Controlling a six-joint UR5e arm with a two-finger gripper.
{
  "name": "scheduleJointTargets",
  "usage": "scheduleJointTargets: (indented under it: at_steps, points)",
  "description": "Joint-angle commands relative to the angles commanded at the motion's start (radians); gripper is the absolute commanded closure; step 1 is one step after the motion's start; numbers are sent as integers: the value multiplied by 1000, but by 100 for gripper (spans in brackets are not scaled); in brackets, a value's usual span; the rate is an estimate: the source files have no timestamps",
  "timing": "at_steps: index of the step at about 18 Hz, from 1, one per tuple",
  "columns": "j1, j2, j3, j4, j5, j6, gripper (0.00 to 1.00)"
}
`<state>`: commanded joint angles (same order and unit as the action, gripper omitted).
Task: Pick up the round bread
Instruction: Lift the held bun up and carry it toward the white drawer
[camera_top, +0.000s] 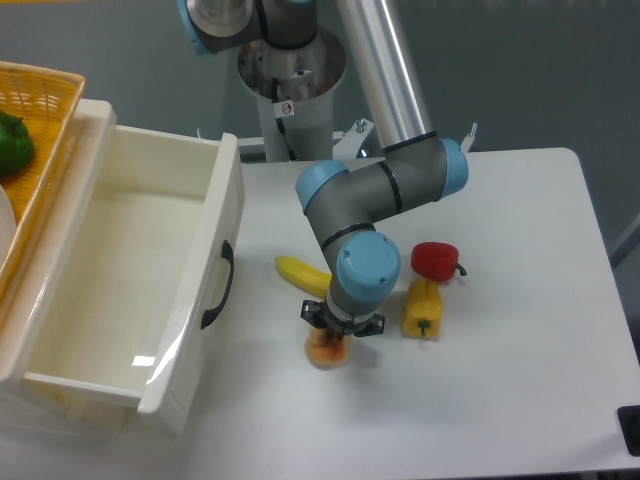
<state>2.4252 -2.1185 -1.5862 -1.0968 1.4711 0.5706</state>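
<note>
Bread first: we see the round bread (326, 349) on the white counter (500, 330), near its middle and toward the front edge, with only its orange-tan lower part showing beneath the arm's wrist. Our hand (340, 328) points straight down onto it, and the dark fingers sit drawn in close against the bun's upper sides, so we read it as clenched on the round bread; whether the bun rests on the counter or hangs just clear of it, we cannot tell from this view. A yellow banana (300, 272) lies just behind and to the camera's left of the hand, partly hidden by the wrist. On the other side of the hand a yellow bell pepper (421, 309) lies on the counter, and a red pepper (436, 261) sits just behind it, the two close to touching. At the camera's left stands a white bin (215, 290) with a black handle (221, 285), and beyond it a wicker basket (50, 120) holding something green (12, 143).
</note>
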Motion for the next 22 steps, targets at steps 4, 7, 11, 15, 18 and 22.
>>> scheduleJointTargets:
  at_steps: [4,7,11,15,18,22]
  points:
    - [5,24,17,-9,6,11,91]
    - [5,41,34,-14,5,15,90]
    - [5,80,37,-18,5,150,90]
    - [5,124,35,-29,5,224,90]
    - [5,152,32,-31,3,285,90]
    - [6,187,32,-40,5,319,90]
